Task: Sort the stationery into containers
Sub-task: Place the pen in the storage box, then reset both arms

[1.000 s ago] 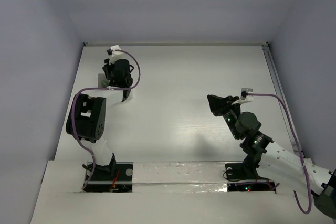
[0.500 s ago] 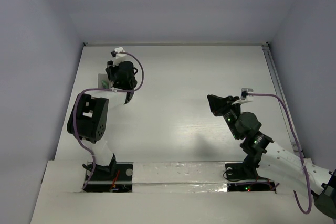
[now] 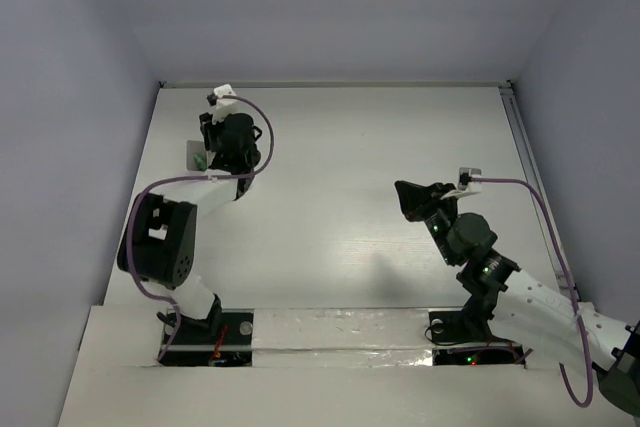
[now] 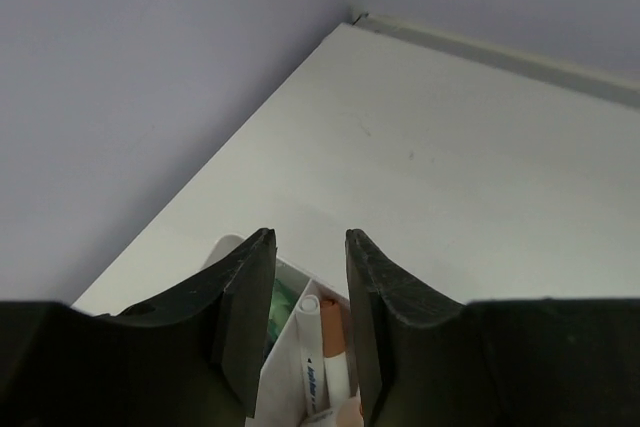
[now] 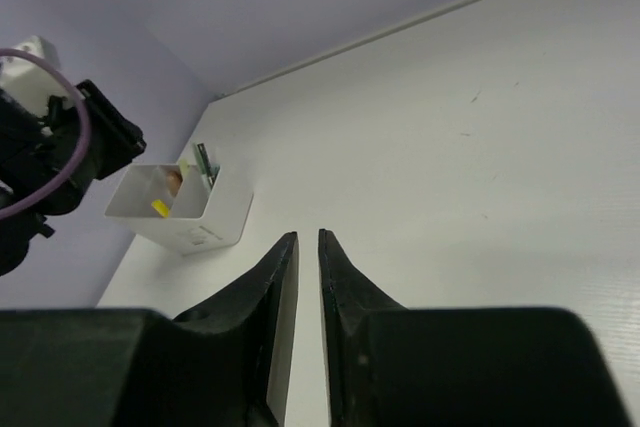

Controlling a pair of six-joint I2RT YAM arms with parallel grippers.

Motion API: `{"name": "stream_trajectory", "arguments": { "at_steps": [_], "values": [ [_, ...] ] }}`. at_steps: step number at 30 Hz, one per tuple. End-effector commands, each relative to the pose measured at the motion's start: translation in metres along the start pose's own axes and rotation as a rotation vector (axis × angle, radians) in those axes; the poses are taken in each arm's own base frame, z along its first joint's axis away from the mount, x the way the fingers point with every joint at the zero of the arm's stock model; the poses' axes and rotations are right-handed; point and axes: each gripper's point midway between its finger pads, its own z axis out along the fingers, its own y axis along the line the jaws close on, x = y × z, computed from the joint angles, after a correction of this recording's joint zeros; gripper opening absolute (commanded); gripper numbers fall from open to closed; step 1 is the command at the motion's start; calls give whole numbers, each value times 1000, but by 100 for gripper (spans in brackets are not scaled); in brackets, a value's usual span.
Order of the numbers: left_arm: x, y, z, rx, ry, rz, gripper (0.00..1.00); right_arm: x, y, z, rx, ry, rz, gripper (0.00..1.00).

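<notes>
Directly below left pincer [image 4: 308, 239]: white tray [image 4: 283, 342], markers [image 4: 333, 327] seemingly inside.

– What kind of place is it?
– A robotics lab test cell. A white table [image 3: 370, 147] is boxed in by plain grey-lilac walls [image 3: 340, 7] at the top and both sides of the frame.
– What else shows it?
– The left arm [image 3: 160, 237] and right arm [image 3: 485, 272] are bolted along the bottom edge, trailing purple cables [image 3: 548, 237].

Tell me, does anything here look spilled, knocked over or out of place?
Nothing stands out. The white container sits upright near the far left corner of the table, with the pens and markers standing inside it. The left hand hovers open above it, holding nothing, and I see no stray pens lying outside it.
</notes>
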Motion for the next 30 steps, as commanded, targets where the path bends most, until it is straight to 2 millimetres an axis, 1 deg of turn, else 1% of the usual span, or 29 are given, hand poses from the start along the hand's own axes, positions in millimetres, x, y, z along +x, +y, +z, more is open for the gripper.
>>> {"name": "stream_trajectory", "arguments": {
  "at_steps": [1, 2, 3, 5, 6, 8, 9, 10, 11, 12, 13, 14, 15, 17, 18, 19, 20, 21, 23, 24, 25, 26, 27, 29, 30],
  "values": [
    [-91, 7, -23, 69, -128, -273, 32, -6, 9, 2, -22, -19, 23, 18],
    [-106, 0, -31, 129, -142, -311, 32, -6, 9, 2, -22, -19, 22, 15],
    [-126, 2, -45, 173, -175, -349, 33, -6, 9, 2, -23, -17, 20, 10],
    [-151, -2, -62, 256, -203, -423, 33, -6, 9, 2, -23, -15, 20, 0],
    [-165, 3, -75, 294, -212, -467, 34, -5, 9, 2, -22, -13, 20, 0],
    [-182, -1, -94, 395, -219, -510, 34, -6, 10, 2, -24, -13, 20, 0],
    [-191, 4, -108, 438, -214, -533, 34, -6, 10, 2, -26, -12, 20, 0],
    [-197, 5, -115, 477, -208, -582, 35, -7, 11, 2, -27, -13, 19, 0],
    [-204, -1, -129, 567, -209, -596, 35, -6, 11, 2, -28, -11, 19, 0],
    [-209, 9, -141, 608, -214, -621, 41, -8, 12, 2, -28, -14, 20, 0],
    [-212, 10, -150, 654, -205, -663, 42, -10, 11, 1, -27, -18, 20, 0],
    [-214, 9, -162, 724, -204, -668, 43, -11, 12, 1, -29, -21, 21, 0],
    [-213, 17, -173, 759, -197, -673, 44, -13, 12, -1, -31, -27, 20, 0],
    [-210, 17, -189, 843, -170, -666, 45, -19, 12, -4, -31, -38, 21, 0],
    [-202, 23, -198, 869, -149, -650, 46, -22, 13, -5, -33, -47, 24, 0],
    [-199, 24, -204, 895, -139, -641, 47, -27, 13, -8, -38, -63, 26, 0],
    [-186, 22, -214, 946, -106, -609, 48, -29, 12, -9, -36, -72, 29, 0],
    [-191, 35, -224, 970, -130, -624, 50, -31, 11, -10, -35, -79, 27, 0],
    [-187, 45, -238, 1020, -142, -622, 52, -34, 11, -11, -30, -88, 27, 1],
    [-184, 59, -246, 1028, -161, -629, 56, -33, 10, -10, -26, -88, 25, 2],
    [-180, 71, -250, 1023, -170, -644, 59, -32, 9, -9, -20, -87, 21, 2],
    [-180, 72, -249, 1012, -170, -647, 59, -30, 8, -7, -13, -83, 16, 2],
    [-175, 82, -253, 1006, -173, -661, 61, -28, 7, -6, -5, -73, 6, 2],
    [-169, 90, -253, 989, -176, -674, 63, -24, 6, -2, 13, -56, -8, 4],
    [-164, 95, -255, 985, -176, -678, 64, -27, 8, 0, 14, -57, -13, 6]
  ]
}}
